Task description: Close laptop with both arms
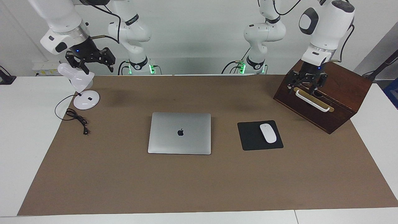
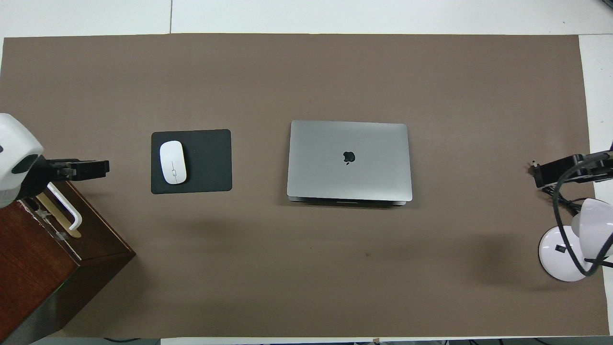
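The silver-grey laptop [image 1: 179, 133] lies flat in the middle of the brown mat with its lid down and the dark logo facing up; in the overhead view the laptop [image 2: 349, 159] shows the same. My left gripper [image 1: 306, 86] hangs open over the wooden box, well off toward the left arm's end of the table, and shows at the edge of the overhead view as the left gripper [image 2: 91, 168]. My right gripper [image 1: 90, 63] is raised open over the white lamp; the right gripper [image 2: 546, 175] reaches in from the other edge. Neither touches the laptop.
A black mouse pad [image 1: 252, 141] with a white mouse [image 1: 268, 133] lies beside the laptop toward the left arm's end. A dark wooden box [image 1: 323, 93] with a white handle stands past it. A white desk lamp [image 1: 84, 99] and its black cable [image 1: 76, 118] sit at the right arm's end.
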